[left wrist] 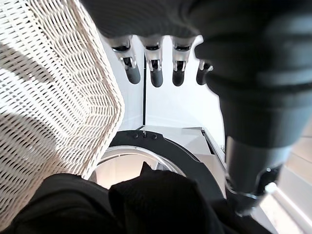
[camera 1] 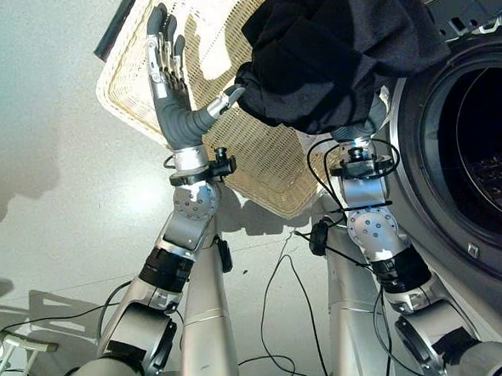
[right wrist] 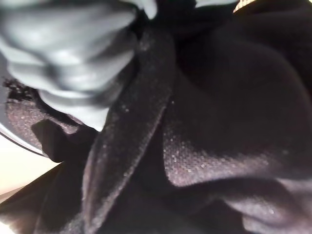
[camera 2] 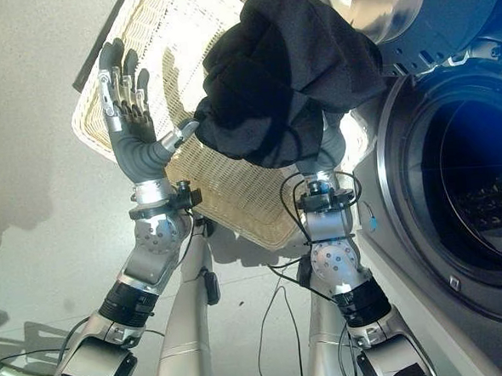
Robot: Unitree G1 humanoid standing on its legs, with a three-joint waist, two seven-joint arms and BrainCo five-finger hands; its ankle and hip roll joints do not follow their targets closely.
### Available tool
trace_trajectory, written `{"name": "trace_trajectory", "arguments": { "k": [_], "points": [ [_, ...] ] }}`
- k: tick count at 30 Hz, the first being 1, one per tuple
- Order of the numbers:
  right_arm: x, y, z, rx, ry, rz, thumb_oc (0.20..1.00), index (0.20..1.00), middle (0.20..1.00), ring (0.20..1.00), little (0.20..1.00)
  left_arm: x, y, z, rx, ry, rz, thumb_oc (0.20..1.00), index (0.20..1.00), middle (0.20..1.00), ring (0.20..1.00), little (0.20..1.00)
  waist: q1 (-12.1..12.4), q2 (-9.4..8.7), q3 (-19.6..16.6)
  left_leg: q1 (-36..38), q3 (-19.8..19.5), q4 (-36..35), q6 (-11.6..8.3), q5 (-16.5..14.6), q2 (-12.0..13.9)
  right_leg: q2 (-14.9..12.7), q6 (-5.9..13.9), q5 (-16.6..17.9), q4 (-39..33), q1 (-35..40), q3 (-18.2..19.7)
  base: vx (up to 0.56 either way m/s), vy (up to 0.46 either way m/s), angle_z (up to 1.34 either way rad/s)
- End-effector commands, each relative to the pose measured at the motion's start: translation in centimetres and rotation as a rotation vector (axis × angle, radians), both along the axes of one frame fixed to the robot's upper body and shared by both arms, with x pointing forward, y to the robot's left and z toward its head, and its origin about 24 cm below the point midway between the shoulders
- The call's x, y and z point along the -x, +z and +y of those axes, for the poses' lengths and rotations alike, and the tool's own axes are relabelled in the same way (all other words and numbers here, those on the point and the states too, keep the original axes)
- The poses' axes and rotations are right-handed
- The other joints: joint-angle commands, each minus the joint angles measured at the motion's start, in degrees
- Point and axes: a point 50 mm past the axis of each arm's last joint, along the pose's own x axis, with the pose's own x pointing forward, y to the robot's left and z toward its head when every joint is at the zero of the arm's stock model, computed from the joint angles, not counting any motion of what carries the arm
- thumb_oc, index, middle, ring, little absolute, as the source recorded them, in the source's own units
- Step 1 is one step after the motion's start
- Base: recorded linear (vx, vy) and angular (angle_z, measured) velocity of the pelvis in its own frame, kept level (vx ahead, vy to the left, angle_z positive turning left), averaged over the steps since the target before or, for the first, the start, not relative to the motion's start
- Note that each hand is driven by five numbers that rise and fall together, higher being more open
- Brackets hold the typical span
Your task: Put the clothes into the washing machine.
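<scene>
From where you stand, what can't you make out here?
- Right hand: buried under the black garment in both eye views, so its grip is unreadable.
- Washing machine drum: dark inside, cut off by the edge.
- Wicker basket: one corner is hidden behind the garment.
- Left hand is plain: fingers straight.

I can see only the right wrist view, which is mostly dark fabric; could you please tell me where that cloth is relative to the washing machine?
Observer: The black garment is bunched above the right arm, beside the washing machine, not yet inside its drum.
Operator: Thank you. Is the door open?
Observer: Yes, the round opening is uncovered.
Operator: And the left hand?
Observer: The left hand is open over the wicker basket, thumb at the garment's edge.
</scene>
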Motion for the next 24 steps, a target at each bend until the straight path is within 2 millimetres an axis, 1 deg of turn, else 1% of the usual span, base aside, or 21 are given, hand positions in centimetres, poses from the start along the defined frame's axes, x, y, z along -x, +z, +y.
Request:
{"name": "trace_trajectory", "arguments": {
  "k": [1,6,8,10,11,15,17,18,24],
  "points": [
    [2.3,2.4,-0.7,-0.044,-0.036,-0.173,0.2,0.2,0.2,0.2,0.2,1.4,2.0,0.8,0.012,0.031,-0.16,1.0,1.0,1.0,1.0,1.0,-0.6,0.0,-0.8,-2.2,-1.2,3.5,-1.94,-2.2,1.3,-1.3,8.53,7.2,-8.6,3.3,0.9,0.0,0.0,0.0],
    [1.1,2.0,-1.8,-0.024,-0.107,-0.102,0.2,0.2,0.2,0.2,0.2,0.4,1.9,2.0,0.047,0.112,-0.13,1.0,1.0,1.0,1.0,1.0,-0.9,0.16,-0.8,-2.0,-1.0,3.5,-2.14,-2.2,1.5,-1.2,8.54,7.2,-8.4,3.3,1.2,0.0,0.007,0.0],
    [0.2,1.6,-2.7,-0.016,-0.146,-0.058,0.2,0.2,0.2,0.2,0.2,-0.2,1.9,2.8,0.063,0.166,-0.121,1.0,1.0,1.0,1.0,1.0,-1.1,0.22,-0.8,-2.0,-1.0,3.6,-2.36,-2.2,1.7,-1.2,8.6,7.1,-8.4,3.2,1.4,0.0,0.033,0.01],
    [-0.1,1.4,-3.1,-0.015,-0.163,-0.041,0.2,0.2,0.2,0.2,0.2,-0.6,1.9,3.0,0.064,0.194,-0.11,1.0,1.0,1.0,1.0,1.0,-1.1,0.26,-0.8,-2.0,-1.0,3.5,-2.42,-2.2,1.7,-1.1,8.62,7.1,-8.4,3.2,1.5,0.0,0.0,0.0],
    [-0.6,1.3,-3.9,-0.018,-0.193,-0.015,0.2,0.2,0.2,0.2,0.2,-1.2,1.9,3.6,0.071,0.228,-0.089,1.0,1.0,1.0,1.0,1.0,-1.3,0.29,-0.8,-1.9,-1.0,3.4,-2.48,-2.1,1.8,-1.0,8.64,7.2,-8.5,3.1,1.7,0.0,0.0,0.0],
    [-1.6,1.0,-5.1,-0.033,-0.238,0.029,0.2,0.2,0.2,0.2,0.2,-2.3,1.8,4.3,0.069,0.277,-0.048,1.0,1.0,1.0,1.0,1.0,-1.7,0.26,-0.8,-1.7,-0.7,3.3,-2.7,-2.0,2.0,-0.9,8.68,7.4,-8.7,3.3,1.8,0.0,0.008,0.0],
    [-1.8,1.0,-5.4,-0.035,-0.251,0.037,0.2,0.2,0.2,0.2,0.2,-2.6,1.8,4.4,0.065,0.286,-0.039,1.0,1.0,1.0,1.0,1.0,-1.7,0.25,-0.8,-1.7,-0.7,3.3,-2.74,-2.0,2.0,-0.9,8.7,7.4,-8.8,3.2,1.8,0.0,0.0,0.0],
    [-2.1,1.0,-5.9,-0.039,-0.274,0.052,0.2,0.2,0.2,0.2,0.2,-2.9,1.8,4.6,0.067,0.298,-0.026,1.0,1.0,1.0,1.0,1.0,-1.8,0.23,-0.8,-1.7,-0.7,3.2,-2.8,-2.0,2.1,-0.9,8.72,7.4,-8.9,3.2,1.8,0.0,0.0,0.0],
    [-2.6,0.8,-6.8,-0.054,-0.316,0.081,0.2,0.2,0.2,0.2,0.2,-3.5,1.7,5.0,0.074,0.316,-0.003,1.0,1.0,1.0,1.0,1.0,-2.0,0.09,-0.8,-1.5,-0.5,2.9,-2.86,-2.0,2.2,-0.7,8.73,7.5,-9.4,3.5,1.8,0.0,0.002,-0.01]
  ]
}}
